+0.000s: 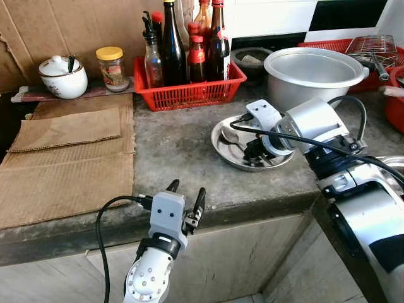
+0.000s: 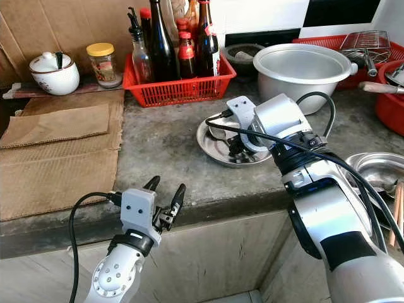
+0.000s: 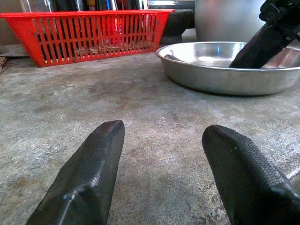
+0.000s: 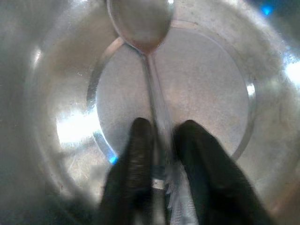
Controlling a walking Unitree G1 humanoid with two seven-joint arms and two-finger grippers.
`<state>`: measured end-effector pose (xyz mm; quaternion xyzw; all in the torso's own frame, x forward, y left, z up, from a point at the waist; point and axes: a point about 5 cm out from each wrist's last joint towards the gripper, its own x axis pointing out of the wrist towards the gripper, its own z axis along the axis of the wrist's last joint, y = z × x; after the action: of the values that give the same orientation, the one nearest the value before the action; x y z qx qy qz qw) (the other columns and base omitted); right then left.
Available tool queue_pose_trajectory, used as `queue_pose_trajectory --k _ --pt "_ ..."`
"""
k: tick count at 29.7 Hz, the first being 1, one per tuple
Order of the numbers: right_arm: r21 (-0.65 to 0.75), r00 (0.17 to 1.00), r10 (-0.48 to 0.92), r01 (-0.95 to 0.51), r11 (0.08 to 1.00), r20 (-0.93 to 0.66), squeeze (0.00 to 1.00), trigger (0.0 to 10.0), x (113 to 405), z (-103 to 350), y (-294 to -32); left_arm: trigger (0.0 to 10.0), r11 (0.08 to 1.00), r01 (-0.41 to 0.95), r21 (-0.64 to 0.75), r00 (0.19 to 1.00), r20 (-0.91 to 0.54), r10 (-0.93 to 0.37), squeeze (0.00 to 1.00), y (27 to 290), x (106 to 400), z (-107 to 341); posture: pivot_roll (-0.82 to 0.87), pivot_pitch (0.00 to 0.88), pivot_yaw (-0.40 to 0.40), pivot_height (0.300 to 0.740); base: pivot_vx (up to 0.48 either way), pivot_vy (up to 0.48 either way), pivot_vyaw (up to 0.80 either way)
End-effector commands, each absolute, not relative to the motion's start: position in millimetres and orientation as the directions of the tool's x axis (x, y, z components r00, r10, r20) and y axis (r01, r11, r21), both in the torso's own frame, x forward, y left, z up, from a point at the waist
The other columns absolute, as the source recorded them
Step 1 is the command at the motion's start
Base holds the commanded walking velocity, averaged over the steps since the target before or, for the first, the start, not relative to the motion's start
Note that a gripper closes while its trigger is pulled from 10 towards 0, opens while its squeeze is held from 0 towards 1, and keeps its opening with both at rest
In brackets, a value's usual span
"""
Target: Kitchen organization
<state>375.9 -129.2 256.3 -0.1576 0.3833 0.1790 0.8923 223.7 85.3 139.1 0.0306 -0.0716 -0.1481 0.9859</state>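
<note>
Right pincer [image 4: 161, 140] was pinching the spoon [image 4: 143, 28] handle inside the plate [image 1: 224, 146], left pincer [image 1: 186, 194] hovered spread at the surface [image 1: 177, 139] edge

No legible text on anything.

Grey stone counter [image 2: 170, 158], kinda grimy. Right gripper [image 2: 238, 150] reaching down into a shallow steel plate [image 2: 211, 150], fingers hidden behind the wrist. Left gripper [image 2: 165, 189] parked at the counter's front edge, fingers spread, touching nothing. Red basket [image 2: 173, 88] of sauce bottles [image 2: 163, 44] at the back, big metal pot [image 2: 303, 66] beside it. Jar [image 2: 103, 63] and white lidded bowl [image 2: 55, 74] far left, above brown cardboard [image 2: 57, 158].
</note>
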Motion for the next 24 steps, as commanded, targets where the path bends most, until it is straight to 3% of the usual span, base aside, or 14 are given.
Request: queue_pose_trajectory --k 1,8,17,21,24 --pt "-0.16 0.657 0.186 -0.43 0.889 -0.731 0.0 0.0 376.9 257.0 -132.1 10.0 0.955 0.286 0.08 0.949 0.116 -0.294 0.0 84.8 223.1 136.7 0.03 0.076 -0.052 0.74 0.0 0.0 0.0" --pt "-0.157 0.673 0.195 -0.425 0.891 -0.713 0.0 0.0 377.7 261.1 -131.0 10.0 0.955 0.286 0.078 0.949 0.114 -0.294 0.0 84.9 223.1 136.8 0.03 0.077 -0.052 0.74 0.0 0.0 0.0" --pt "-0.095 0.821 0.231 -0.325 0.941 -0.522 0.0 0.0 385.9 282.9 -133.7 10.0 0.956 0.284 0.078 0.95 0.114 -0.291 0.0 85.2 224.1 136.3 0.04 0.067 -0.051 0.74 0.0 0.0 0.0" --pt "-0.045 0.923 0.248 -0.273 0.961 -0.295 0.0 0.0 384.9 291.1 -135.6 10.0 0.956 0.284 0.08 0.949 0.116 -0.292 0.0 85.6 223.9 136.1 0.04 0.06 -0.048 0.74 0.0 0.0 0.0" --pt "-0.119 0.975 0.202 -0.213 0.97 -0.097 0.0 0.0 376.6 294.6 -136.5 10.0 0.955 0.284 0.083 0.949 0.118 -0.292 0.0 85.9 223.6 135.8 0.04 0.057 -0.048 0.74 0.0 0.0 0.0"
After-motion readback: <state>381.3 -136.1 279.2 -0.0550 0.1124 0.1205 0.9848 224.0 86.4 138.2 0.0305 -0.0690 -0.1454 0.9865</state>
